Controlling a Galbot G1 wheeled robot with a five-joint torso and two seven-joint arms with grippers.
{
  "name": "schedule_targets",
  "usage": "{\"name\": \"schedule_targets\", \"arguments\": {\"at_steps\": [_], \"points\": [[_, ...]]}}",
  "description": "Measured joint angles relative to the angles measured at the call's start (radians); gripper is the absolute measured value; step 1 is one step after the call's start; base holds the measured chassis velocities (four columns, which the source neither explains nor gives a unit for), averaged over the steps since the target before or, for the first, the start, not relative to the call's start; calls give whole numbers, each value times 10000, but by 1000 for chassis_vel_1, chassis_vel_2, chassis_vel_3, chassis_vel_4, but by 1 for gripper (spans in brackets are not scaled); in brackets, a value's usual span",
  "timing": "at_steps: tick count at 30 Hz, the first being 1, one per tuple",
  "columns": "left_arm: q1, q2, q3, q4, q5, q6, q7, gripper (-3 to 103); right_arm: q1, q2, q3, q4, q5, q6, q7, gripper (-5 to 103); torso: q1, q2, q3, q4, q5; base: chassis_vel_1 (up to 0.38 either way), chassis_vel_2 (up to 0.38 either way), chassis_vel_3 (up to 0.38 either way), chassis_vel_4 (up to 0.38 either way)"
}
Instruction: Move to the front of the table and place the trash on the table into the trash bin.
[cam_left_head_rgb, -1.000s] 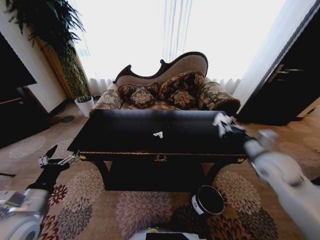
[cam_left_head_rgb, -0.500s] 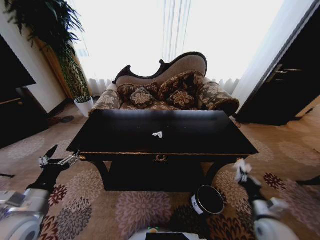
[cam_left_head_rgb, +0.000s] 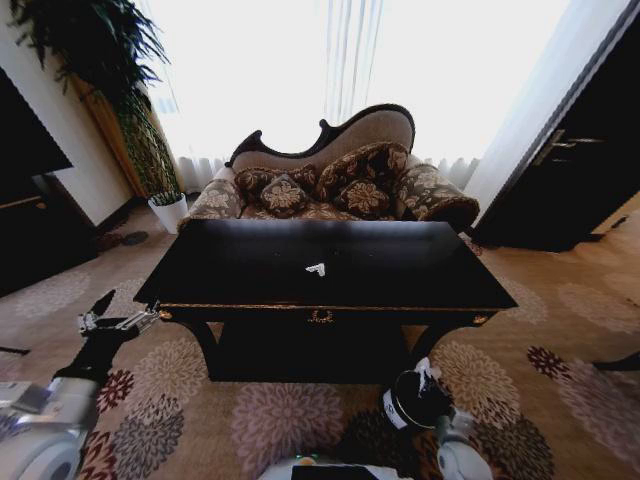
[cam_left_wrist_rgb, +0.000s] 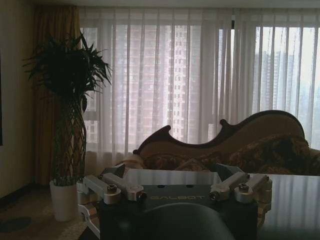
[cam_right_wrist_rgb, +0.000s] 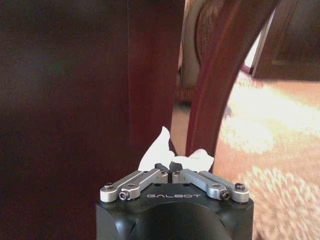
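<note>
While the left gripper (cam_left_head_rgb: 112, 318) hangs low beside the table's (cam_left_head_rgb: 240, 275) left front corner with its fingers spread wide and nothing between them, one white paper wad (cam_left_head_rgb: 316, 269) lies on the tabletop, well to that gripper's right. Further right, the right gripper (cam_left_head_rgb: 424, 374) sits directly over the single trash bin (cam_left_head_rgb: 412, 402) on the carpet, its fingertips (cam_right_wrist_rgb: 165, 167) pinched tight on a second white wad (cam_right_wrist_rgb: 159, 150).
</note>
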Motion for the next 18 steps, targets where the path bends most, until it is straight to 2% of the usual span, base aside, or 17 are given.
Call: {"name": "schedule_targets", "arguments": {"at_steps": [2, 5, 9, 10, 12, 16, 18], "points": [[0, 0, 1, 0, 0, 0, 0, 100, 138, -44, -81, -347, -17, 55, -2, 0, 0, -1, 0, -1, 0, 0, 0, 0, 0], [0, 0, 0, 0, 0, 0, 0, 100, 952, -238, -350, -2145, 33, 321, -58, 0, -1, 0, 0, -1, 0, 0, 0, 0, 0], [0, 0, 0, 0, 0, 1, 0, 100, 1383, -305, -455, -2772, 411, 268, -71, -1, 0, 0, 0, -1, 0, 0, 0, 0, 0], [0, 0, 0, 0, 0, 0, 0, 100, 1503, -313, -477, -2908, 464, 238, -73, 4, 0, 0, 0, -1, -1, 0, 0, 0, 0], [0, 0, 1, 0, 0, 0, 0, 100, 1573, -314, -485, -2969, 475, 221, -72, 4, -1, -1, 0, -1, -1, 0, 0, 0, 0], [0, 0, 0, 0, 0, 0, 0, 100, 1774, -194, -494, -3095, 485, 74, 33, 25, 0, 0, 0, 0, 1, 0, 0, 0, 0], [0, 0, 0, 0, 0, -1, 0, 100, 1774, -177, -493, -3107, 487, 57, 40, 25, 0, -1, 0, -1, 1, 0, 0, 0, 0]]}}
